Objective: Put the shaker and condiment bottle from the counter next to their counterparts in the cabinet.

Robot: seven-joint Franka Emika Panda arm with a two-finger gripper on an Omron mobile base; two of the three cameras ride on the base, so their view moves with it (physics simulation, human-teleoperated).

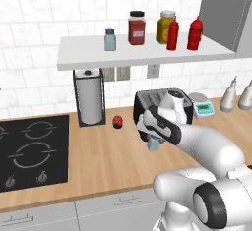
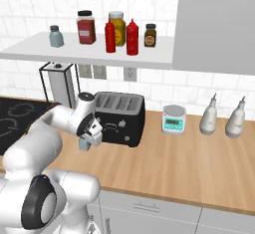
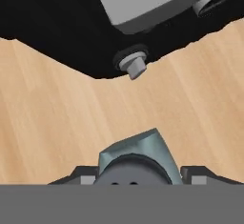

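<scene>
My gripper (image 3: 136,178) clamped the shaker (image 3: 138,154), its dark cap low in the hand view's centre, a finger on each side. In the left base view the shaker (image 1: 153,144) stood upright on the counter (image 1: 98,156), centre frame before the toaster (image 1: 147,102). Up top, the cabinet (image 1: 142,55) held the counterpart shaker (image 1: 110,39), three jars and two red bottles (image 1: 173,35).

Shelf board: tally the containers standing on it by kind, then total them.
Red squeeze bottle: 2, with the second beside it
Lidded jar: 3, including and
Pale shaker: 1
Total: 6
</scene>
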